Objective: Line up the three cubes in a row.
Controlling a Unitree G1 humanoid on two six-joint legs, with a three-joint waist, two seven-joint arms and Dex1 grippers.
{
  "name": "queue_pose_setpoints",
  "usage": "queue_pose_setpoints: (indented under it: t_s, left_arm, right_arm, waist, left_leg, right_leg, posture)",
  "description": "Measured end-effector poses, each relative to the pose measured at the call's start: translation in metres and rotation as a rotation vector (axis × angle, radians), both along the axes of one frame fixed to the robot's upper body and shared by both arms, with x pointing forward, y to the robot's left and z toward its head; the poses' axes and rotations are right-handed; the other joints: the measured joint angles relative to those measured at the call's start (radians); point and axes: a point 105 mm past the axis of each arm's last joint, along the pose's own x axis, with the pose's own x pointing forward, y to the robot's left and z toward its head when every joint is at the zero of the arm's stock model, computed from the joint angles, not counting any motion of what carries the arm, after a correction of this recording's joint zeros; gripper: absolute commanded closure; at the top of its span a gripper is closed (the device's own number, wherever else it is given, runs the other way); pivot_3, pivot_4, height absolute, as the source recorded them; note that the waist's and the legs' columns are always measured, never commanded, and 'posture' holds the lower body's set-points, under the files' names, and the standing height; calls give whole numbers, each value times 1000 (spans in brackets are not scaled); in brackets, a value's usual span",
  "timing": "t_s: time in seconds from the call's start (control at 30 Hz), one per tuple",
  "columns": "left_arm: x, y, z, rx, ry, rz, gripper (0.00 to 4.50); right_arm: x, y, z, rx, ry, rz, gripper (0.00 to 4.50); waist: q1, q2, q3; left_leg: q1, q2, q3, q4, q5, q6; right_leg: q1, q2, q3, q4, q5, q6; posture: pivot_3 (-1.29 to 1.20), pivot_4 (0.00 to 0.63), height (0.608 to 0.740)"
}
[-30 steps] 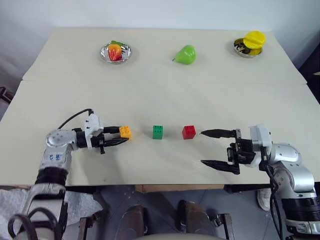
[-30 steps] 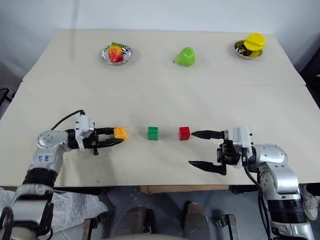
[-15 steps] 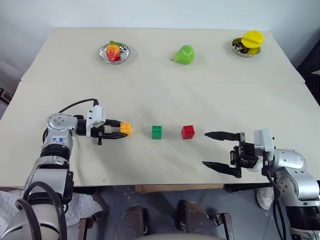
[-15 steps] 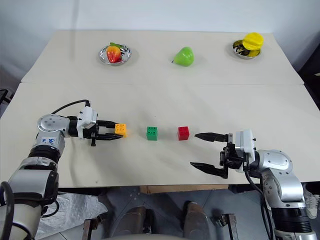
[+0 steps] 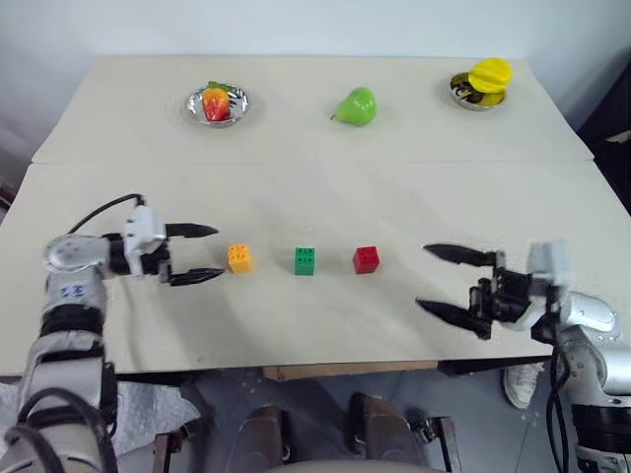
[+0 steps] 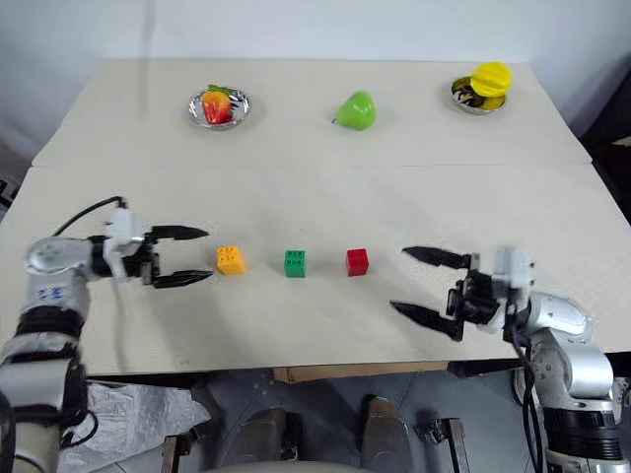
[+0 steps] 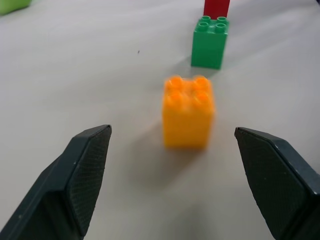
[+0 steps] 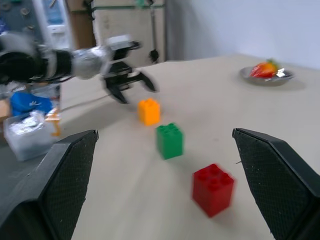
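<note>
Left gripper (image 5: 207, 253) has let go and backed off spread; orange-yellow cube (image 5: 239, 258), green cube (image 5: 305, 260), red cube (image 5: 366, 259) stand aligned, right gripper (image 5: 427, 279) spread wide: row looks complete.

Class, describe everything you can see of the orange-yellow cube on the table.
The orange-yellow cube is a small plastic-looking building block with four round studs on top. It stands upright on the pale table, at the robot's-left end of a row with the green cube and red cube. Nothing grips it; the open left end effector sits just beside it.
</note>
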Motion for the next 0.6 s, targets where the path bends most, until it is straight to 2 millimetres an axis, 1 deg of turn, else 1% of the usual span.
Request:
queue_pose_setpoints:
  t_s: [0.03,0.1,0.17,0.3,0.4,0.6]
  left_arm:
    - [-8,4,1,-18,5,17,294]
    - [-17,8,3,-46,7,58,294]
    - [-20,8,7,-61,1,89,294]
    - [-22,7,13,-86,-1,161,294]
    - [-25,3,12,-76,-14,154,294]
    - [-28,0,13,-60,-38,143,294]
  right_arm:
    - [0,-4,-4,-13,8,-9,0]
    - [2,-10,-11,-24,29,-21,0]
    - [2,-10,-14,-45,30,-4,0]
    - [7,-19,-16,-138,24,35,0]
    - [16,-23,-15,-150,17,35,0]
    - [25,-26,-21,-181,25,37,0]
  waist:
    - [-1,0,0]
    - [9,0,0]
    - [19,0,0]
    - [18,0,0]
    - [14,0,0]
    - [13,0,0]
  left_leg:
    - [0,1,0,0,0,0]
    - [0,2,-1,1,0,0]
    - [0,2,-1,2,0,0]
    - [1,2,-1,2,0,0]
    - [1,2,0,1,0,0]
    - [1,1,1,1,0,0]
  right_leg:
    - [0,0,0,0,0,0]
    - [0,-1,1,1,0,0]
    - [1,-1,1,1,0,0]
    - [1,-2,2,2,0,0]
    - [0,-2,1,2,0,0]
    - [0,-1,2,2,0,0]
  posture:
    - [0,150,740]
    - [0,150,740]
    - [0,150,740]
    - [0,150,740]
    - [0,150,740]
    - [0,150,740]
